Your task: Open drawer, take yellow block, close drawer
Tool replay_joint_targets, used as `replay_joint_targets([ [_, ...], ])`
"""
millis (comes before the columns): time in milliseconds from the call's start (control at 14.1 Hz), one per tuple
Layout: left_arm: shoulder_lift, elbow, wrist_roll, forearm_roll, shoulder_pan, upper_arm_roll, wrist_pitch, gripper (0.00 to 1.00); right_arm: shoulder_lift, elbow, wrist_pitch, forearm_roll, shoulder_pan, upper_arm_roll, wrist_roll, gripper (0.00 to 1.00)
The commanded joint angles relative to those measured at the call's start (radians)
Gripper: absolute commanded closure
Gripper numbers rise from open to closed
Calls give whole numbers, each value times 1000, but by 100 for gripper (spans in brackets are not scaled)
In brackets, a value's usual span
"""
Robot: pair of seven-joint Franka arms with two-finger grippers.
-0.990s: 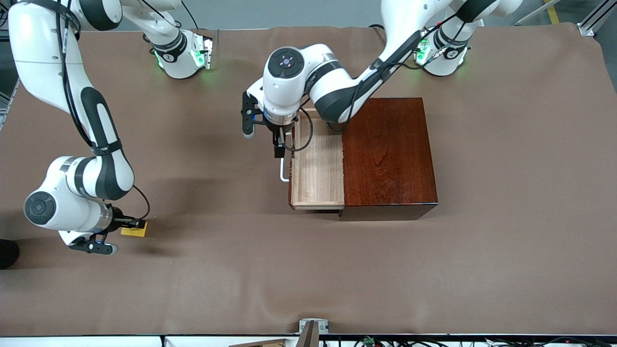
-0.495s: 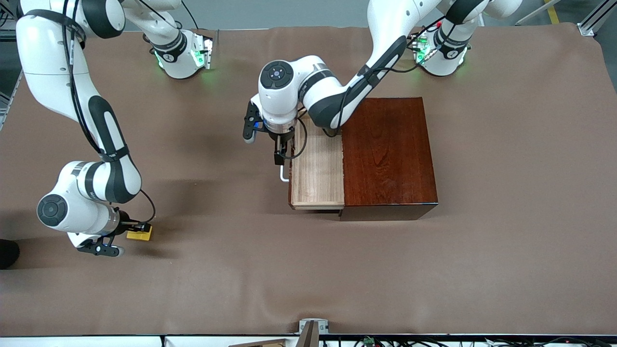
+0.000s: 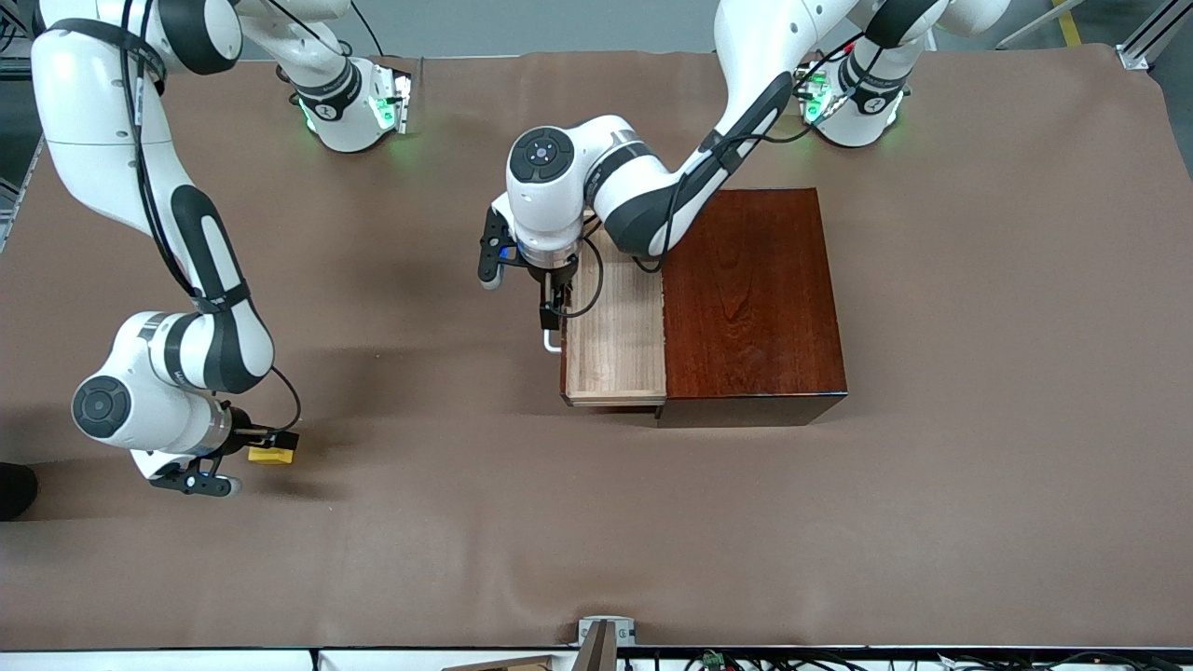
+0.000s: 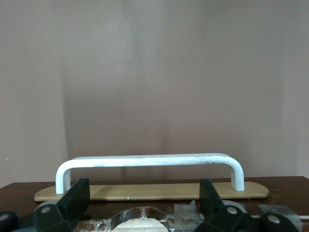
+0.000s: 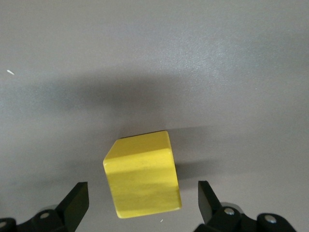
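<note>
Brown cloth over the whole surface (image 3: 596,522), slightly rippled along the edge nearest the front camera.

Toward the right arm's end: right gripper (image 3: 280,445) low over the cloth, jaws spread wide, holding nothing. Yellow block (image 3: 268,456) resting on the cloth between the two fingers; in the right wrist view, clearly free of both, a gap on each side of the block (image 5: 144,175) and its shadow on the cloth just beside it. Sits well apart from the wooden box, nearer the front camera than the box's middle.

Near the middle of the surface: left gripper (image 3: 552,315) pointed down at the drawer's white handle (image 3: 550,343), near the handle's middle. Jaws parted in the left wrist view, both fingers (image 4: 77,198) apart below the bar of the handle (image 4: 149,161), nothing clamped. Cannot tell whether a finger touches the bar.

Drawer (image 3: 615,335) pulled out of the box toward the right arm's end, pale-wood floor bare in the part that shows, partly covered by the left arm above.

Glossy reddish-brown box (image 3: 750,294) toward the left arm's end, flat on the cloth.
</note>
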State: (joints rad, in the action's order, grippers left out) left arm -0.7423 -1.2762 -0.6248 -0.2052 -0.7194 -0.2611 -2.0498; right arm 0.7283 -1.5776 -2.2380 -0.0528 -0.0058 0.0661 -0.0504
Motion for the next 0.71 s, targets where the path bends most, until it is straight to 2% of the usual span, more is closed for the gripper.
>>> replay_joint_targets([
  [0,1,20,-15,-23,-2,42,104,0,-50,2,72,-10,-14,-15,47,0],
  [212,9,20,-18,-52,-5,65,207,0,-153,2,165,-9,-20,-14,50,0],
  [495,37,20,-59,-173,1,71,359,0,-294,1,339,-5,-8,-14,52,0],
  [637,43,18,-102,-204,5,71,381,0,-363,1,446,-4,-6,-15,66,0],
])
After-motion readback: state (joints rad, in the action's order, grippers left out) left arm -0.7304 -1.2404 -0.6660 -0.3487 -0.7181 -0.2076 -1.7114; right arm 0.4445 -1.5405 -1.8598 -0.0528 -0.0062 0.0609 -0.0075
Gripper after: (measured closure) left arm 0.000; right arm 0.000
